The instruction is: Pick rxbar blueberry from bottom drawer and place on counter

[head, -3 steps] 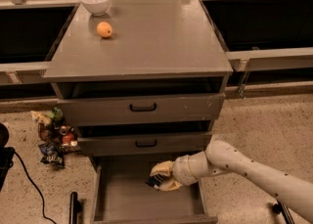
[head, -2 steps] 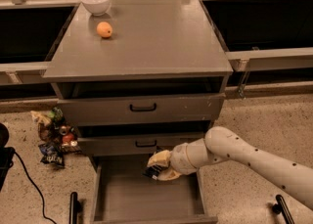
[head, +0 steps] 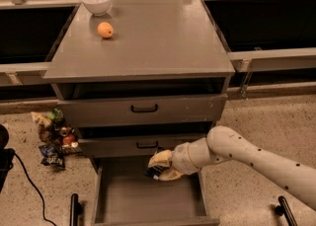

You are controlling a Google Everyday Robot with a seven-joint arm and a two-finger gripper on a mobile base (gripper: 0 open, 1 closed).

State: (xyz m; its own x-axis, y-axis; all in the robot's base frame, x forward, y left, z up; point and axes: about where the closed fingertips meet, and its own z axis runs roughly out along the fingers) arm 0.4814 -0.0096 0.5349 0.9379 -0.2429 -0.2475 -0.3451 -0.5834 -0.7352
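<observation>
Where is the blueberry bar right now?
Low in the middle of the camera view, the rxbar blueberry is held in the gripper, over the open bottom drawer and just under the middle drawer.

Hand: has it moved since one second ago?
Yes. The hand, shut on the rxbar blueberry, rose from the bottom drawer toward the middle drawer's handle.

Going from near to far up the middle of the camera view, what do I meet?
Open bottom drawer, pincer above it shut on the rxbar blueberry, counter front edge, orange, white bowl.
</observation>
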